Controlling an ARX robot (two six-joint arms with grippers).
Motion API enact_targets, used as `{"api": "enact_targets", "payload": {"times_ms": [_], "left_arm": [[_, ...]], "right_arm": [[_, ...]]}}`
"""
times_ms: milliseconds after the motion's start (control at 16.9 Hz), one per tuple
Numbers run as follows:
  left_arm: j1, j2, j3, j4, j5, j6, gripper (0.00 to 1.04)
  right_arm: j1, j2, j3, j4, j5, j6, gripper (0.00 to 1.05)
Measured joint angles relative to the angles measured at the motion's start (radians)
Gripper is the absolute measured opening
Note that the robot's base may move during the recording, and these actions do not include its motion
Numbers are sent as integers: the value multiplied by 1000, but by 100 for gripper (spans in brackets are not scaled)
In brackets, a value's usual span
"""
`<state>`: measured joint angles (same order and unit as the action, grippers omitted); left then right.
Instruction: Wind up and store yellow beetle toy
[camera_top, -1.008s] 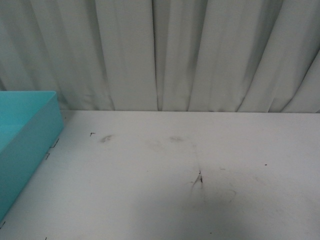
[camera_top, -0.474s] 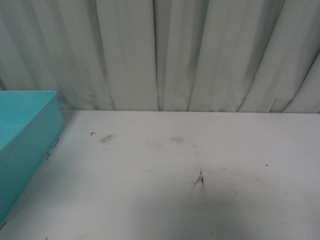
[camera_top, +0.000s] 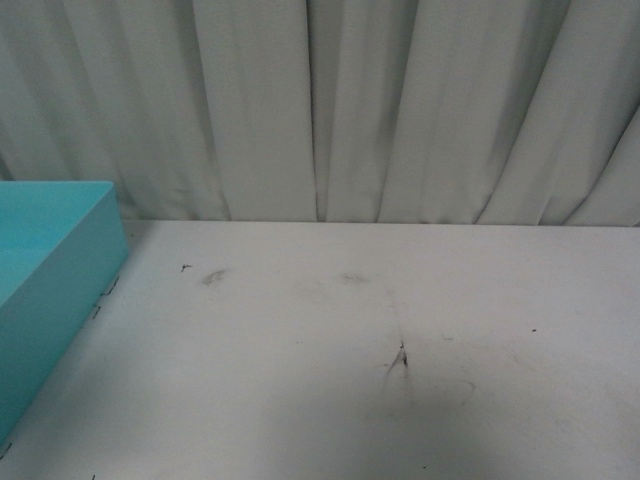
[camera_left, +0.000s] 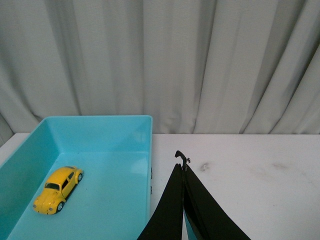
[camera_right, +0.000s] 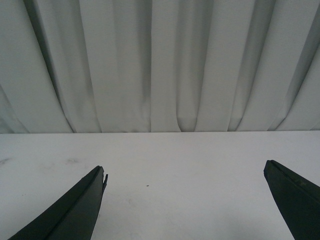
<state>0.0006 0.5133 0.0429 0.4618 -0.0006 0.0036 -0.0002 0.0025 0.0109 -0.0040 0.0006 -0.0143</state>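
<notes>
The left hand (camera_left: 184, 172) is pinched closed, holding nothing, above the desk (camera_left: 250, 175). The right hand (camera_right: 185, 180) is wide open. The yellow beetle toy (camera_left: 58, 189), shiny, sits inside the blue box (camera_left: 100, 122).

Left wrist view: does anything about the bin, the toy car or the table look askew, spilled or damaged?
Nothing stands out. The yellow beetle toy sits upright on its wheels inside the turquoise bin, apart from the walls. The table has only faint smudges and a small dark scuff. The left gripper is shut and empty; the right gripper is open.
</notes>
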Motion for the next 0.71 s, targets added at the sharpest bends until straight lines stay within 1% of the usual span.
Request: {"api": "enact_targets", "payload": {"times_ms": [59,712], "left_arm": [[0,-8,-17,36,0,0,2],[0,-254,-33,-200,0,0,2]], "right_arm": [[0,0,0,0,0,0,98],[0,0,0,0,0,0,98]]}}
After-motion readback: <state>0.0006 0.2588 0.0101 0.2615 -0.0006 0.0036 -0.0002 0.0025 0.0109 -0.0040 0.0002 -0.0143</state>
